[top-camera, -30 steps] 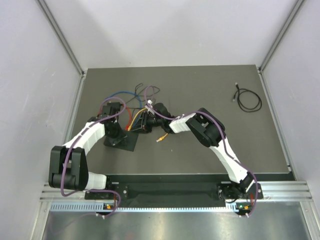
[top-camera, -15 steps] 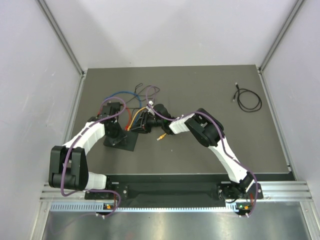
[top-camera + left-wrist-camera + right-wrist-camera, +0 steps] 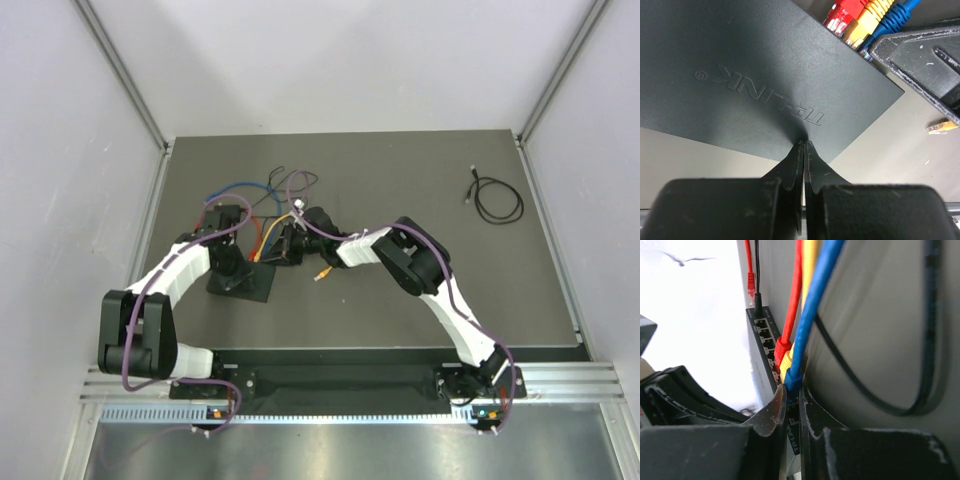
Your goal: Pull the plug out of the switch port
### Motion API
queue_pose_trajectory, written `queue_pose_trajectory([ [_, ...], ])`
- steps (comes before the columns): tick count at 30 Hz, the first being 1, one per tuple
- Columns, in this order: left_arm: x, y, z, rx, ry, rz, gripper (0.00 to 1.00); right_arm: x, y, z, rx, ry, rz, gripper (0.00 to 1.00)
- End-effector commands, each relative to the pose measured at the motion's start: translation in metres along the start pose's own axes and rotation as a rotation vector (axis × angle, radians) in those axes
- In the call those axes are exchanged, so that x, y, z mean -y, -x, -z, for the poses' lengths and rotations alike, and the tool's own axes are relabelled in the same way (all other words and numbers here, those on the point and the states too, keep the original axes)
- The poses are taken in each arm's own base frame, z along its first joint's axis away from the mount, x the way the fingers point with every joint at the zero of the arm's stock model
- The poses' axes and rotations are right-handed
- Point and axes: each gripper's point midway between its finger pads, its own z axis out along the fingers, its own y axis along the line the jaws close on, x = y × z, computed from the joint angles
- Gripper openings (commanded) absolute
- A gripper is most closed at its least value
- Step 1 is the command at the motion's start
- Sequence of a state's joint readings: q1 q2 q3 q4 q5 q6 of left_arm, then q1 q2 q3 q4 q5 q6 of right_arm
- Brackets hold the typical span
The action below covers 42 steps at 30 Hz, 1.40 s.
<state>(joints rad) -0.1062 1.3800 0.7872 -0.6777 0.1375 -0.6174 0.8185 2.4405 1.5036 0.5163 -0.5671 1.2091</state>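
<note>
At the left-centre of the table point(image 3: 400, 170), the switch point(image 3: 765, 75) is being pressed flat by the left gripper point(image 3: 804, 145), whose jaws are being held fully together, tips resting on the lid near its edge. Along the port side, 3 connectors are being shown seated side by side: a red plug point(image 3: 782, 347), a yellow plug point(image 3: 786, 361) and a blue plug point(image 3: 792, 379). The blue plug is being pinched at its base by the right gripper point(image 3: 792, 395), with the jaws drawn narrowly around it.
</note>
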Motion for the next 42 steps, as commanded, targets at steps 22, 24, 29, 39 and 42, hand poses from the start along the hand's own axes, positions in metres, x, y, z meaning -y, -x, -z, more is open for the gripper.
queue_pose_trajectory([
  [22,-0.024,-0.003,-0.008,-0.027,0.13,0.042,0.0,0.003,0.067,0.014,0.185,-0.097,-0.085,0.0],
  [24,-0.024,-0.004,-0.008,-0.03,0.128,0.044,0.0,0.018,0.07,0.017,0.194,-0.207,0.043,0.0],
  [29,-0.022,-0.005,-0.008,-0.027,0.113,0.05,0.0,0.02,0.076,0.02,0.199,-0.27,0.221,0.0],
  [39,-0.013,0.006,0.002,0.016,0.074,0.009,0.0,-0.038,0.036,0.074,0.027,-0.166,0.192,0.0],
  [42,-0.008,0.013,0.006,0.039,0.064,-0.003,0.0,-0.036,0.017,0.105,-0.043,-0.166,0.148,0.0],
])
